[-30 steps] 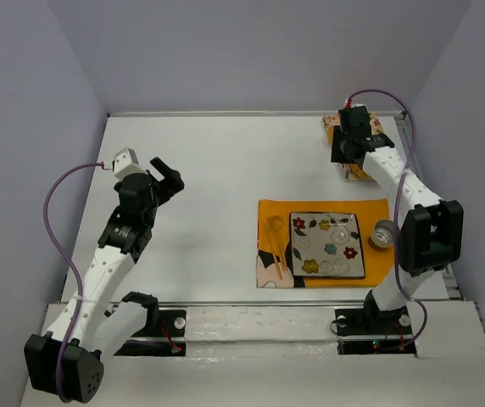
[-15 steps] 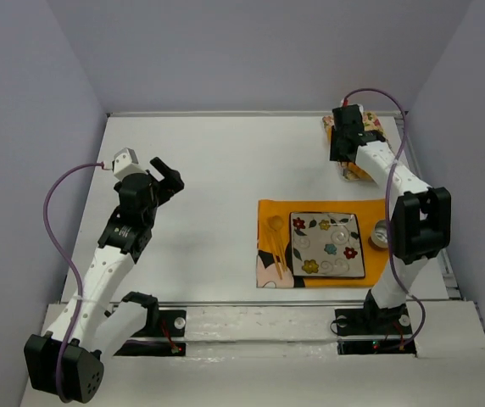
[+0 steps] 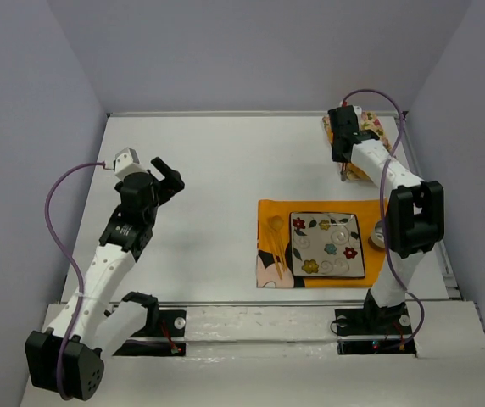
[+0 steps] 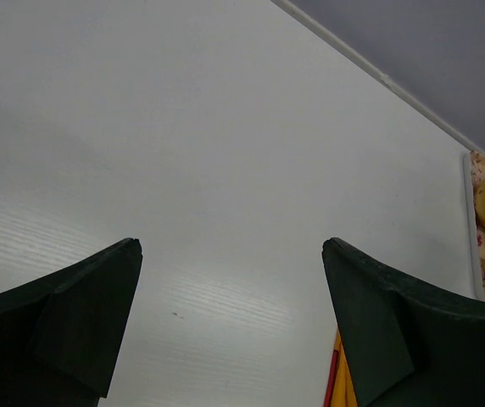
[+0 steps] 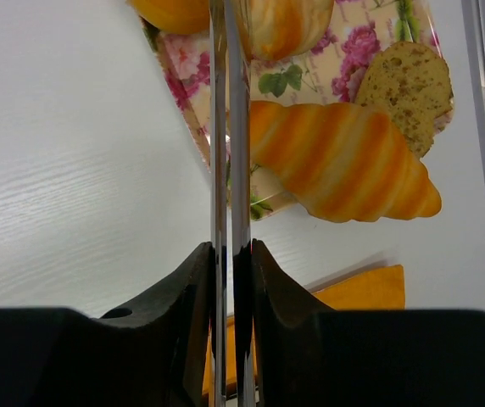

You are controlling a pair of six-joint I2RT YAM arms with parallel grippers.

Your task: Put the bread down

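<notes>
Over floral tray (image 5: pixel 344 47), closed right tool (image 5: pixel 229 34)

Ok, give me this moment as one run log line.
left end effector: open, over table | right end effector: shut on metal tongs, at floral tray edge

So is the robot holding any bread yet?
No, no bread. The left gripper is open and empty; the right gripper is shut on metal tongs.
</notes>
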